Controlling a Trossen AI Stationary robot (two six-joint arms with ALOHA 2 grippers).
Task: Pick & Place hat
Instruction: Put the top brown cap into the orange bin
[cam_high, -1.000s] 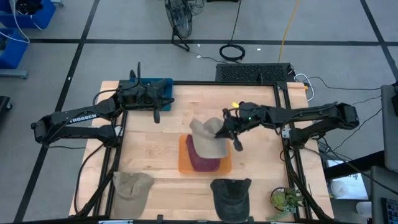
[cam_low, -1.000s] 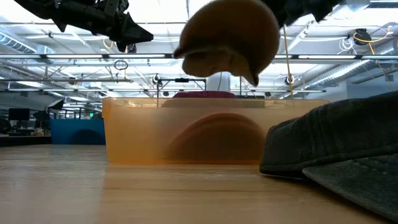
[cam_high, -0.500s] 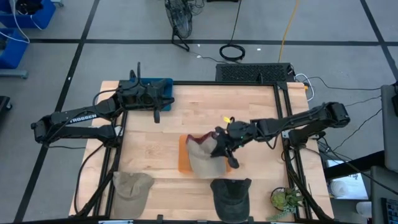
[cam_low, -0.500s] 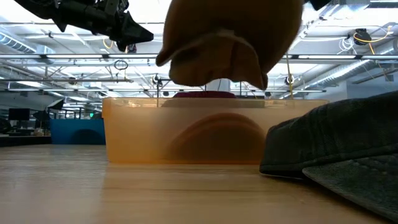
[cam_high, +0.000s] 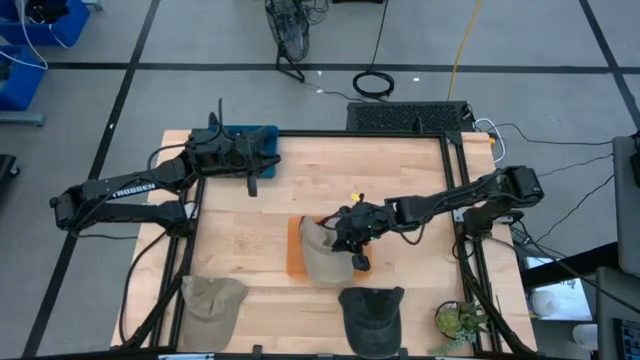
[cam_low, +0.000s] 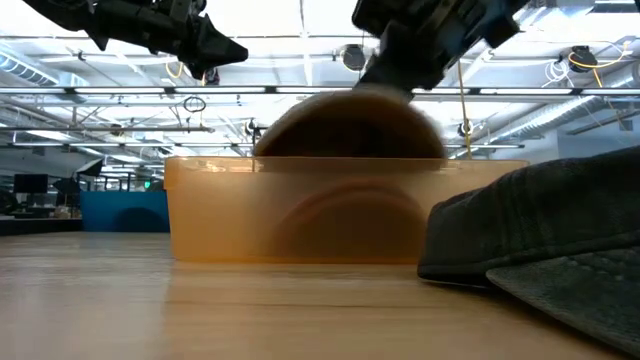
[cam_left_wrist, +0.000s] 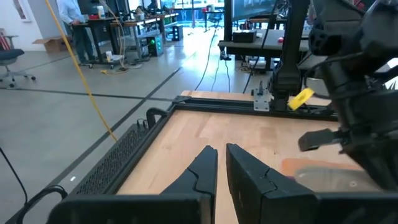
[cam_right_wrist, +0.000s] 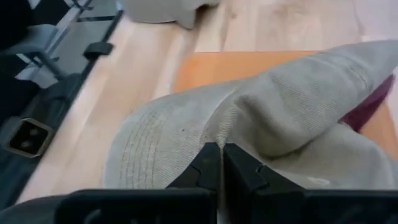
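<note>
While the right gripper (cam_high: 352, 243) is lowered over the orange bin (cam_high: 293, 250) near the tabletop's middle, the tan hat (cam_high: 318, 255) is pinched in its closed fingers, directly beneath it and already sunk onto the bin, over a maroon hat (cam_right_wrist: 367, 109). The tan hat's brim is turned toward the tabletop's front edge. Release looks due. The left gripper (cam_high: 251, 184) is parked near the back-left corner, nearly closed, holding nothing, well apart
</note>
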